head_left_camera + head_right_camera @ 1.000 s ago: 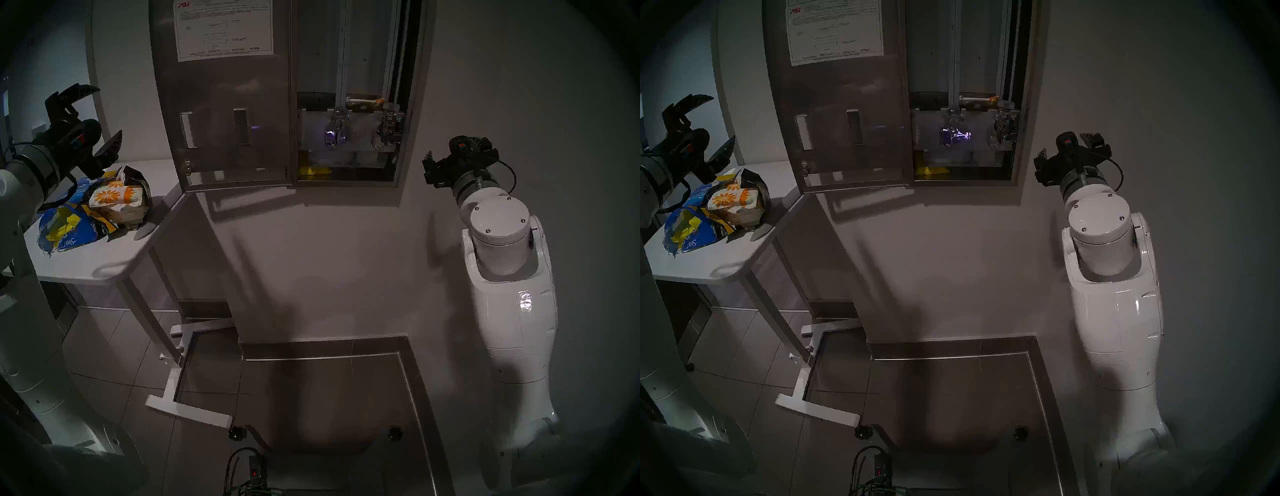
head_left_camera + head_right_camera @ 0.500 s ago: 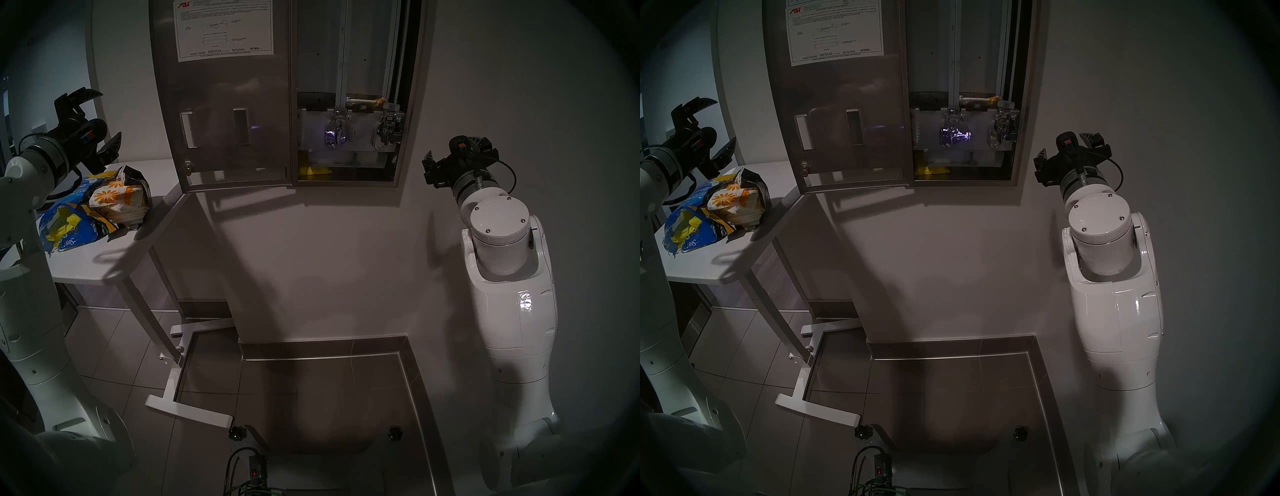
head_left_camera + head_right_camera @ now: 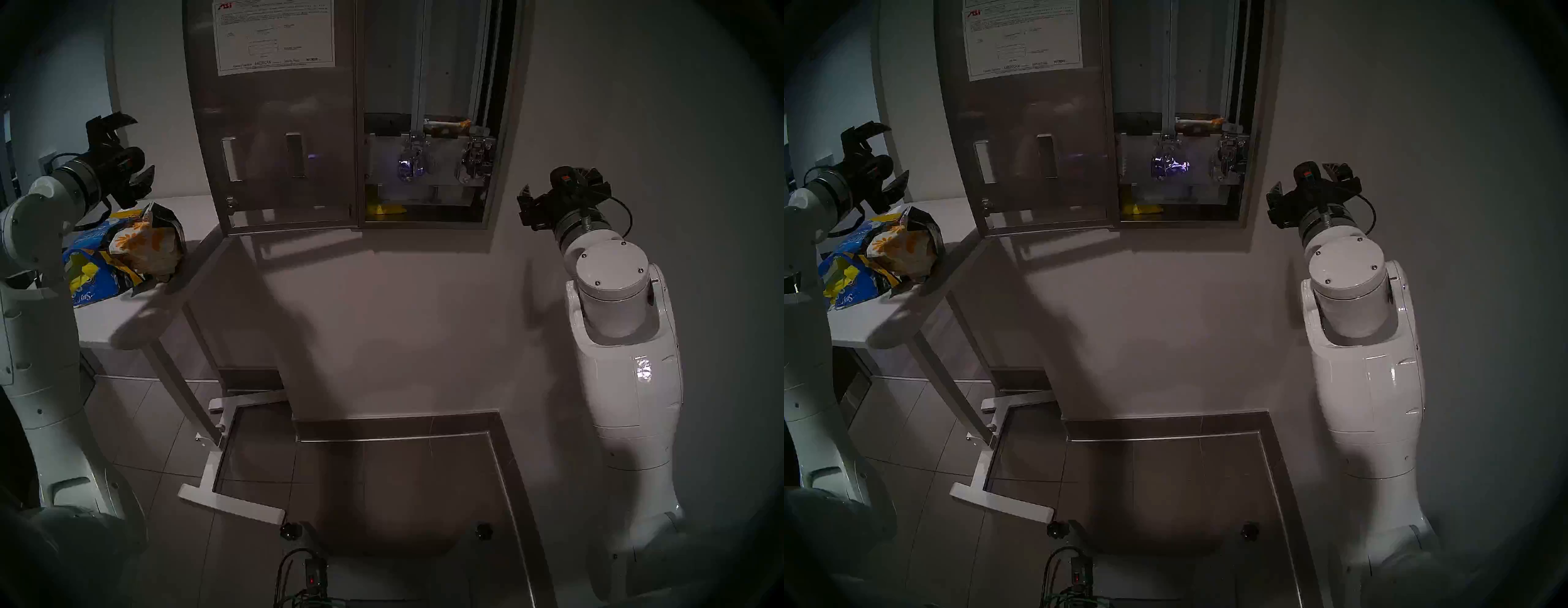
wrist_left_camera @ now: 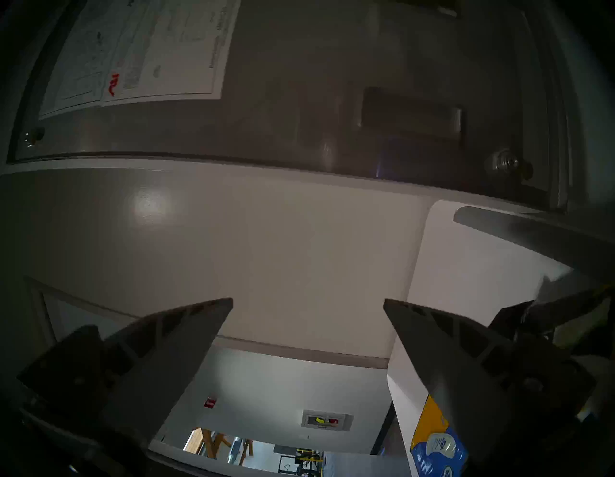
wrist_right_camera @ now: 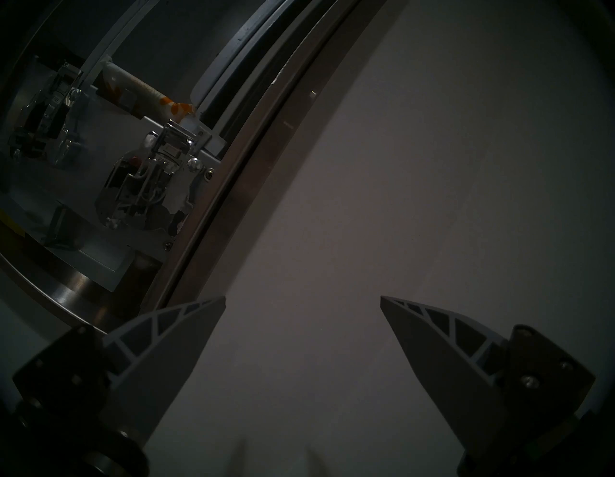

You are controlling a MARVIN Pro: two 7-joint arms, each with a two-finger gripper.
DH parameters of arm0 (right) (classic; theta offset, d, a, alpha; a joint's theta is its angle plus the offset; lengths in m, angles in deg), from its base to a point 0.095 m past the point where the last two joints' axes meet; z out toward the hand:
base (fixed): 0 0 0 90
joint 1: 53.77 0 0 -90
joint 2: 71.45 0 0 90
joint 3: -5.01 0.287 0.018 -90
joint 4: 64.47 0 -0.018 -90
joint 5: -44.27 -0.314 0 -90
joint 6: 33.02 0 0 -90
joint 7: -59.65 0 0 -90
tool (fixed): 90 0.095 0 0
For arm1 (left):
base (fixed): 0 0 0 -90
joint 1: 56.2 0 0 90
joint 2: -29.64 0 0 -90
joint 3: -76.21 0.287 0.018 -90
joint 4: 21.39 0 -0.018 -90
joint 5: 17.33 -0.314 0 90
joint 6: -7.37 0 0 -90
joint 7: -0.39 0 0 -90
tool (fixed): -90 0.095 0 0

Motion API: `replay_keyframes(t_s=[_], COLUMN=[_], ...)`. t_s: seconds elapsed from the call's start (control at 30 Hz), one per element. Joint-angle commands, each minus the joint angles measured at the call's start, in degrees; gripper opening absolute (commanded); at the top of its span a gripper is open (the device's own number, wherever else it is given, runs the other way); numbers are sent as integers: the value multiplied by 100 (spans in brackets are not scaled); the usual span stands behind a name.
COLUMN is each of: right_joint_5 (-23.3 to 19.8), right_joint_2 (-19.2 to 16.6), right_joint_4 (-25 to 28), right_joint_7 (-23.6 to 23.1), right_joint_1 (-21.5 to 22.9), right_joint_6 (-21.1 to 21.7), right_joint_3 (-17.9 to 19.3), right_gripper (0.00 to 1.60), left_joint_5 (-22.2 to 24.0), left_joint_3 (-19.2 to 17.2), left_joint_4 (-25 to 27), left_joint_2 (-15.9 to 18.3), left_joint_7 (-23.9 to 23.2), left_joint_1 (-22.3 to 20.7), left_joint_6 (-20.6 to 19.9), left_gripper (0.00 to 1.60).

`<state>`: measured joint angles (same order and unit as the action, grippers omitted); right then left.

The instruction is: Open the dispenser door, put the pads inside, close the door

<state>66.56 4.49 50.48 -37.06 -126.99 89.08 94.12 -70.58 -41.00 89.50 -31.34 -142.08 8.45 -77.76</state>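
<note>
Head views: I saw the dispenser door (image 3: 275, 127) swung wide at upper centre, flower-print pads (image 3: 142, 246) on the tabletop (image 3: 127, 322) at left. Wrist views: left claw (image 4: 307, 301) and right claw (image 5: 303, 299) gaped empty.

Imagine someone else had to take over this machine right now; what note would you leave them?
Left gripper: open, empty, above the pads on the side table.
Right gripper: open, empty, by the wall right of the dispenser.
Dispenser door: swung open.
Done: door opened; one flower-print pad and a yellow pad sit inside.
Left: load the table pads, close the door.
</note>
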Motion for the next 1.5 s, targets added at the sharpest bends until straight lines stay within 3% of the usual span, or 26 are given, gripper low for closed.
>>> replay_keyframes(t_s=[0.0, 0.03, 0.07, 0.1, 0.13, 0.43, 0.57, 0.83, 1.17, 1.47], right_joint_5=[9, 9, 9, 9, 9, 9, 9, 9, 9, 9], right_joint_2=[0, 0, 0, 0, 1, 1, 0, 0, 1, 2], right_joint_4=[170, 170, 170, 170, 170, 171, 168, 168, 170, 172], right_joint_7=[35, 35, 35, 35, 36, 36, 34, 34, 36, 37], right_joint_1=[153, 153, 153, 153, 153, 153, 153, 152, 153, 153], right_joint_6=[-63, -63, -64, -64, -64, -64, -62, -61, -64, -66], right_joint_3=[9, 9, 9, 9, 9, 9, 9, 9, 9, 9], right_gripper=[160, 160, 160, 160, 160, 160, 160, 160, 160, 160], left_joint_5=[2, 23, 38, 38, 5, 137, 359, 776, 1476, 1797], left_joint_3=[171, 204, 230, 230, 274, 335, 200, -56, -426, -591], left_joint_4=[-88, -107, -106, -106, -165, -434, -766, -1167, -1734, -1987], left_joint_2=[201, 190, 207, 207, 158, 154, 110, 178, 154, 117], left_joint_7=[209, 216, 241, 241, 215, 240, 138, 23, -473, -785], left_joint_1=[-670, -702, -691, -691, -807, -1071, -1376, -1592, -1946, -2133], left_joint_6=[-82, -116, -151, -151, -162, -477, -838, -1346, -2088, -2140], left_gripper=[160, 160, 114, 114, 0, 0, 0, 0, 0, 0])
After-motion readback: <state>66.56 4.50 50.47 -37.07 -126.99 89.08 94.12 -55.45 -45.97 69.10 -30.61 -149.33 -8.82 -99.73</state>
